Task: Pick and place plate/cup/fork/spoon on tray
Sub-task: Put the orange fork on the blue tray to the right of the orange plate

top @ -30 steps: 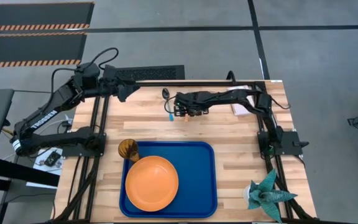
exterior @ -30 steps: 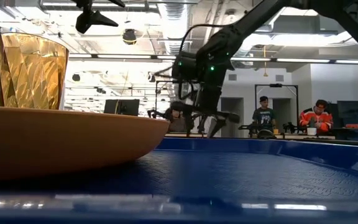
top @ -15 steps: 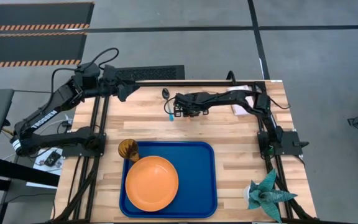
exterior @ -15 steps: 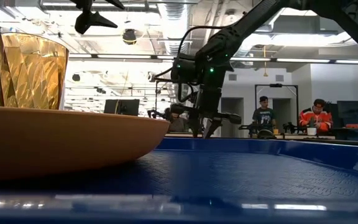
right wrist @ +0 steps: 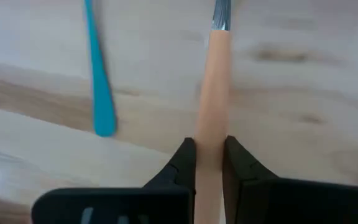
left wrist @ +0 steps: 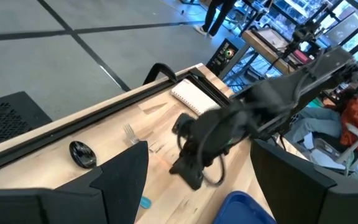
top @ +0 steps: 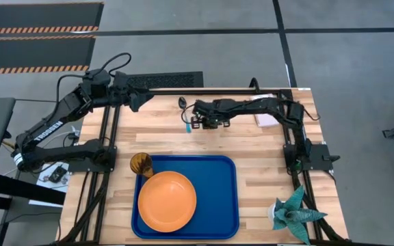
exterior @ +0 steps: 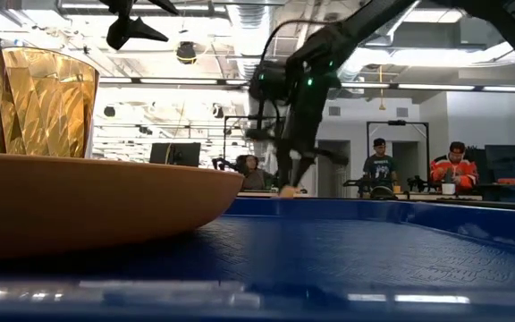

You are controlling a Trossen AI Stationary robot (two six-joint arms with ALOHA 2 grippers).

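Orange fork (right wrist: 211, 112) handle clamped between right fingers (right wrist: 183, 163), blue spoon (right wrist: 98, 81) beside, left fingers (left wrist: 124, 174) apart.

Tray (top: 221, 198) right half bare; plate (top: 167, 201) & cup (top: 141, 165) fill left. Spoon (top: 185, 115) lies just beside right tool (top: 196, 124).

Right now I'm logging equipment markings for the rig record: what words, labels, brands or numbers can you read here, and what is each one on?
"TROSSEN": white lettering along the forearm of the left arm, high view.
Monitor beyond the table, left wrist view: a round graphic shows, any text too small to read.
No lettering is visible on the tray, plate, cup, fork or spoon.
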